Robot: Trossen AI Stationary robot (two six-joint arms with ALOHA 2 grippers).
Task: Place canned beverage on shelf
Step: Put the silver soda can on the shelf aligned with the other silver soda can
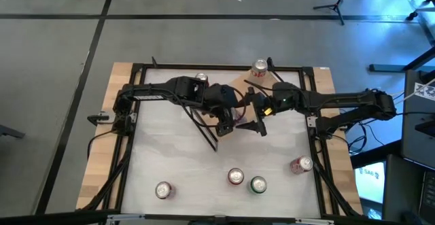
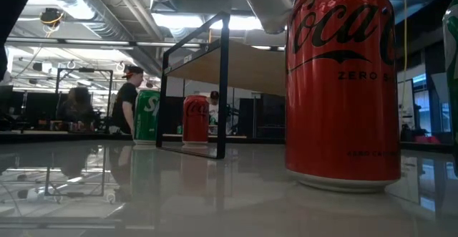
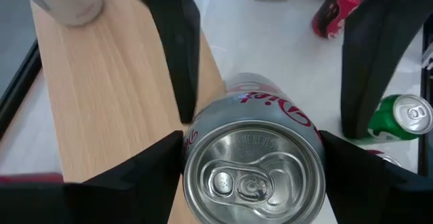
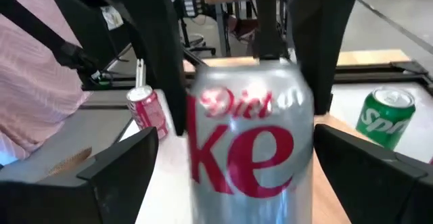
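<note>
Bench [image 1: 204, 167]: white top with wooden edges that fills the middle of the high view. Loose cans stand along its lower edge.
Shelf [image 3: 108, 82]: light-wood plank on thin black frame ends, at frame centre in the high view and mostly hidden under both arms. Its long axis seems to run on a slant from centre toward upper right. In the low view the plank sits raised above the bench.
Second can [image 1: 260, 67]: stands on the shelf's far end, at upper centre of the high view, well apart from the tools.
Left tool [image 1: 225, 122]: at frame centre in the high view, pointing down. Its fingers [image 3: 145, 176] are pinching the Diet Coke can from both sides at the rim.
Right tool [image 1: 258, 124]: just right of the left tool and level with it. Its fingers are spread wide either side of the same can, apparently not gripping.
Diet Coke can [image 3: 254, 163]: held in the left tool over the near edge of the plank. Its base appears to hang clear above the wood in the low view.
Can axis: long axis roughly upright, lid up toward the left wrist camera, label side facing the right tool. The low view suggests a slight tilt.
Key relation: the plank lies directly below the can, but the move is probably a handover to the right tool, and the left arm already has the can.
</note>
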